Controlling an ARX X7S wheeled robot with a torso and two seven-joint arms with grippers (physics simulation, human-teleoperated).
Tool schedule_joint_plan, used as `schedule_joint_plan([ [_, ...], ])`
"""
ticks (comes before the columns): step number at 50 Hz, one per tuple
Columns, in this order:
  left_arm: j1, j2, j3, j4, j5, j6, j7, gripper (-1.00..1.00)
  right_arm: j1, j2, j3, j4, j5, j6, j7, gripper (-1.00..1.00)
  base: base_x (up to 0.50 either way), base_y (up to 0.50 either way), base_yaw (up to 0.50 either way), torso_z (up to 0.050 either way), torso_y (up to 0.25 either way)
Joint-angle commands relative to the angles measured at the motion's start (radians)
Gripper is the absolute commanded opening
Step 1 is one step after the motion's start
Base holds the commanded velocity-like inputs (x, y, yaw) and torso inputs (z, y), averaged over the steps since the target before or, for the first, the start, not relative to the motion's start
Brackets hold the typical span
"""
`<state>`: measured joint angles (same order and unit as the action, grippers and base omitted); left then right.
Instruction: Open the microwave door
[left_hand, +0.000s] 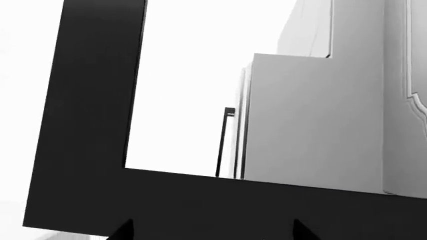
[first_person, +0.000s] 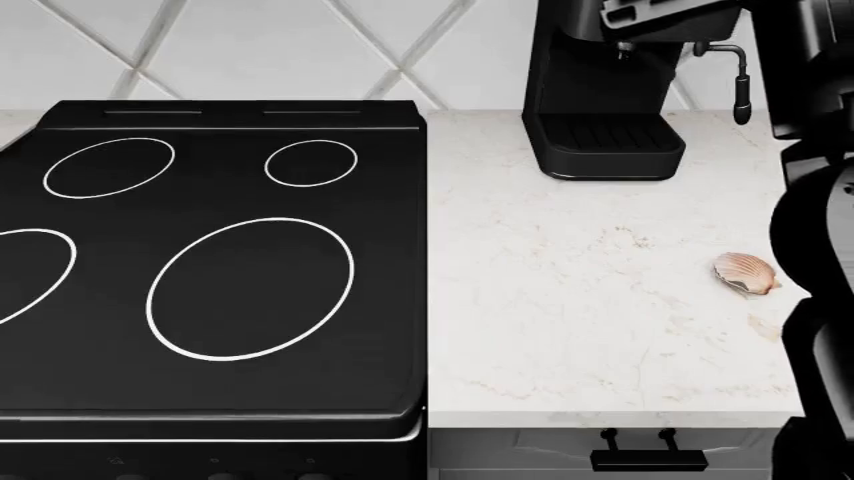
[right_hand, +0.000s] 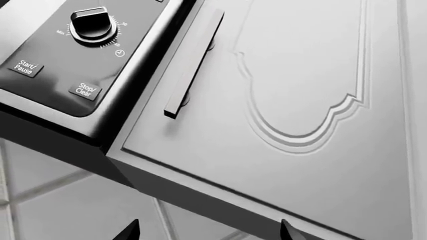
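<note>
A: Right end effector (right_hand: 207, 231): only two dark fingertips show at the frame's edge, spread wide with nothing between them. Left end effector (left_hand: 210, 230) the same, tips apart and empty.

B: And the microwave?

A: Its control panel (right_hand: 73, 55) fills a corner of the right wrist view, beside a pale cabinet door (right_hand: 293, 115) with a bar handle (right_hand: 193, 65). The door itself I cannot make out.

B: The head view?

A: The black cooktop (first_person: 214, 270) is largest, then the marble tabletop (first_person: 587, 300), then the coffee machine (first_person: 607, 90) standing at its back. A small seashell (first_person: 747, 272) lies near the right arm.

B: On the panel?

A: A dial (right_hand: 92, 24), then the Start/Pause button (right_hand: 24, 68) and Stop/Clear button (right_hand: 85, 90).
</note>
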<state>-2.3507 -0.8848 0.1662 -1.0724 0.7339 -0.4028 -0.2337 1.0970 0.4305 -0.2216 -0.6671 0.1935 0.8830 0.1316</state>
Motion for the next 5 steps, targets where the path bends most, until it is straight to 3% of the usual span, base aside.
schedule_joint_plan([
  [1, -0.005, -0.053, -0.100, 0.109, 0.180, -0.019, 0.091, 1.00, -0.001, -0.006, -0.005, 0.008, 0.001, -0.014, 0.003, 1.00, 0.00, 0.00, 0.00, 0.000, 0.000],
  [5, -0.005, -0.065, -0.110, 0.147, 0.217, -0.012, 0.109, 1.00, -0.007, -0.003, 0.001, 0.000, 0.004, -0.013, 0.004, 1.00, 0.00, 0.00, 0.00, 0.000, 0.000],
])
